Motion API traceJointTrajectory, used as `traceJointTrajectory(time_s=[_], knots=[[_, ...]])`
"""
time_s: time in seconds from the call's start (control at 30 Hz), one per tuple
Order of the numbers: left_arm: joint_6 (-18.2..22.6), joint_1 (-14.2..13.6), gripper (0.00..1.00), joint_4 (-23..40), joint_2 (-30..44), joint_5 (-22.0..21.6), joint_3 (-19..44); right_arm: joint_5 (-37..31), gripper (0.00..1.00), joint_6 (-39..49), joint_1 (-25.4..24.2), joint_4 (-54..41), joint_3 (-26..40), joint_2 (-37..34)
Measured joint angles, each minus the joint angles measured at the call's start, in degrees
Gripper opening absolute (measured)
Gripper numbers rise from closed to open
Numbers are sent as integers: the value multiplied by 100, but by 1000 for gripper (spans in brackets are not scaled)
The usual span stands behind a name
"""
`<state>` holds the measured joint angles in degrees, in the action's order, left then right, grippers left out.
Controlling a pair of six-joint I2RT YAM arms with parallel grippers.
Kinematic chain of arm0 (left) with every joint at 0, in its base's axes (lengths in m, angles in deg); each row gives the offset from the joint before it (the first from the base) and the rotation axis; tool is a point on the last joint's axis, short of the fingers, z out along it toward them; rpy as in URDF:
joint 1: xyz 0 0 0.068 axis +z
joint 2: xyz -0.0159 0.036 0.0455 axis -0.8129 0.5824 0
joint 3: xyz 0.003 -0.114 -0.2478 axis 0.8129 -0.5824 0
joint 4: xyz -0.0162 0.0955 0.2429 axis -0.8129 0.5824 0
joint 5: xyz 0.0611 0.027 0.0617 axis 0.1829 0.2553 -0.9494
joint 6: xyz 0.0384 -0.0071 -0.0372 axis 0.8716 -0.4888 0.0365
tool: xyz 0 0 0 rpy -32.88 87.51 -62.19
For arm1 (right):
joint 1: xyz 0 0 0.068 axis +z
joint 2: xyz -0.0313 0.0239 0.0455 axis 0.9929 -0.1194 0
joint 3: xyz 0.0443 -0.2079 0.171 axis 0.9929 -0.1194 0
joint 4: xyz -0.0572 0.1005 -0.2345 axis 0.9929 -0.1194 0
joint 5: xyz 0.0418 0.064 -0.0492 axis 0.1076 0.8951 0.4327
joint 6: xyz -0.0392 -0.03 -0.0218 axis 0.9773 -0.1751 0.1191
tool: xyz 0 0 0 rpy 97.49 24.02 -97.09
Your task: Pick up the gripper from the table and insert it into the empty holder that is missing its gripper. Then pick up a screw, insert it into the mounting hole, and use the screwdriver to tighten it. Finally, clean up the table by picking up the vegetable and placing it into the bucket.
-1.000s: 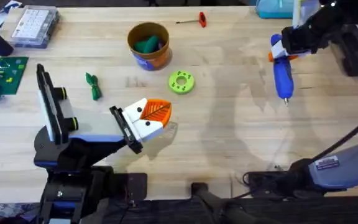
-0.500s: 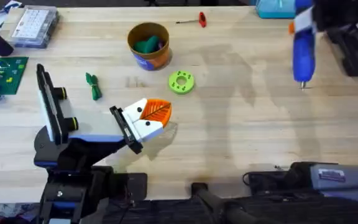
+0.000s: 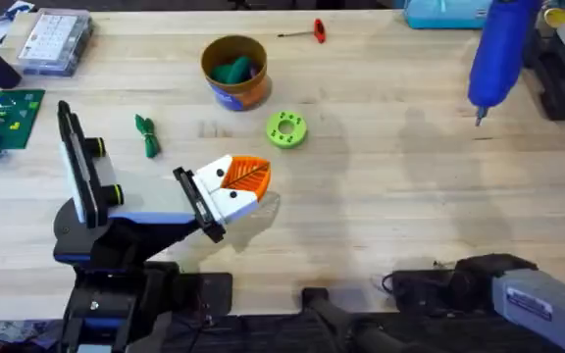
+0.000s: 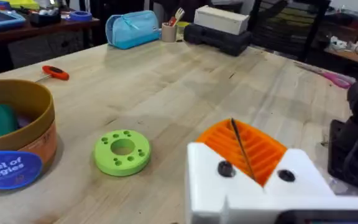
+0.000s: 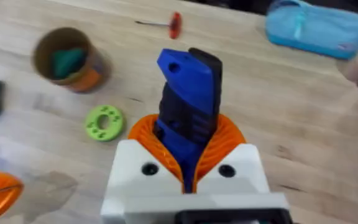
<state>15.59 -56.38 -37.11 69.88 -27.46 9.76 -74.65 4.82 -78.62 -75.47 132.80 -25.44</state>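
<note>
The right gripper (image 5: 188,163) clenched the blue screwdriver (image 3: 493,54) between its orange pads, high above the table's (image 3: 381,196) far right; the left gripper (image 4: 248,155) rested pressed shut, near the lime-green disc (image 3: 285,128); the vegetable (image 3: 146,135) lay left of it, apart from the bucket (image 3: 234,71).

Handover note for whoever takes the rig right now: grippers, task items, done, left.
Right gripper: shut on the screwdriver, held above the table's far right, tip down.
Left gripper: shut, holding nothing, held above the table near its own base.
Vegetable: lies on the table, left of the lime-green disc, apart from it.
Bucket: upright at the far middle, a teal piece already inside.
Done: screwdriver picked up. I cannot tell whether the holder and screw steps are finished.
Left: vegetable into the bucket, likely with the left arm.
</note>
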Motion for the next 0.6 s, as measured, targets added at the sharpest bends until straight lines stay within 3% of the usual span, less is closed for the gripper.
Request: traceJointTrajectory(time_s=[0.33,0.4,0.6], knots=[[0,0,11,0,0,0,0,683,48,-220,617,900,23,1358],[0,0,11,0,0,1,0,1337,48,-283,628,1807,55,1473],[0,0,11,0,0,2,0,1643,49,-399,670,2373,56,1454]])
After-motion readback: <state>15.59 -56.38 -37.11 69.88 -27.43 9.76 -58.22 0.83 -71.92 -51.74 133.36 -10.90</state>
